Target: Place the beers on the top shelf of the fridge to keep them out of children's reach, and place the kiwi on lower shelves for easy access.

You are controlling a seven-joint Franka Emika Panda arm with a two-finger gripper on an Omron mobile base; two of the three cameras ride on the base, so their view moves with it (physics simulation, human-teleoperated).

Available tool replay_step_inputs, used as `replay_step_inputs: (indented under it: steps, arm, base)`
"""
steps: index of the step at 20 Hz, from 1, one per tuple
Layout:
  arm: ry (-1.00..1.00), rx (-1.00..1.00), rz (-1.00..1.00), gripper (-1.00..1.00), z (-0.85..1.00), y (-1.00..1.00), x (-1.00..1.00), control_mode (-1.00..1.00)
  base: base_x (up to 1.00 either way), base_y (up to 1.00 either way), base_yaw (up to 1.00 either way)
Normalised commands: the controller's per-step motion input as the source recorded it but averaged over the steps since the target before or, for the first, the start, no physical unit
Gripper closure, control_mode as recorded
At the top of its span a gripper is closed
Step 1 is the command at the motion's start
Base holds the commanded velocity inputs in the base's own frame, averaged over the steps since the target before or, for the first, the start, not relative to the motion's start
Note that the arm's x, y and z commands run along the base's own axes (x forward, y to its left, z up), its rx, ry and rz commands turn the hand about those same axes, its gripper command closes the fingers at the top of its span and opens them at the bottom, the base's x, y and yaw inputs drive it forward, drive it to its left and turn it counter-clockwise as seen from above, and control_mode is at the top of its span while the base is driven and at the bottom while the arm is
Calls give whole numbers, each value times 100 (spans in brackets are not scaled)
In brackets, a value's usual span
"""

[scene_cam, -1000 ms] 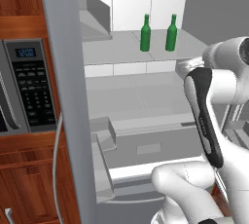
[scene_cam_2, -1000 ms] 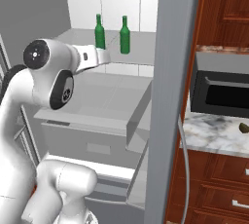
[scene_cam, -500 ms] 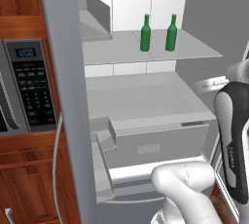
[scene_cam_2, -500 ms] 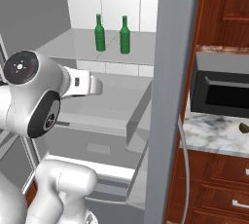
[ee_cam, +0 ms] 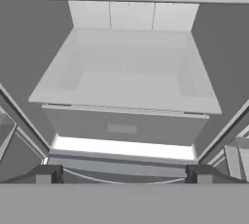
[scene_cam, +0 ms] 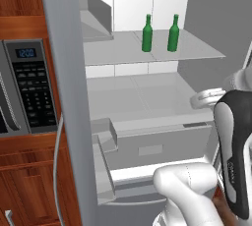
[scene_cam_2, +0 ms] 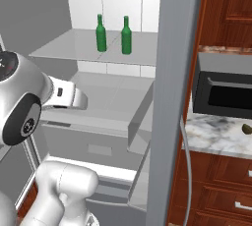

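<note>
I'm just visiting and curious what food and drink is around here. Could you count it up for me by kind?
Green beer bottles: 2, one beside the other, both upright on the top shelf of the fridge.
Kiwi: 1, lying on the marble counter by the black oven.
Total: 3

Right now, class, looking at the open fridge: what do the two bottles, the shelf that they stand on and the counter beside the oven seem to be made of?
The two bottles: probably glass, dark green and glossy, with slim necks.
The shelf: a thin pale grey slab, matt; plastic or frosted glass, the look leaves it open.
The counter: looks like polished marble, white with grey veining.
</note>
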Motion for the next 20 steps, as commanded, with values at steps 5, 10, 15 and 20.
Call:
replay_step_inputs:
  steps: [5,10,15,20]
  arm:
    - [12,-2,0,-100,0,31,0,-100]
    - [5,0,0,-100,0,0,-8,-100]
    - [0,0,0,-100,0,0,-8,100]
    - [0,0,0,-100,0,0,0,100]
  base:
    - [0,0,0]
    - [0,0,0]
    - [-63,-4,0]
    - [-100,-46,-6]
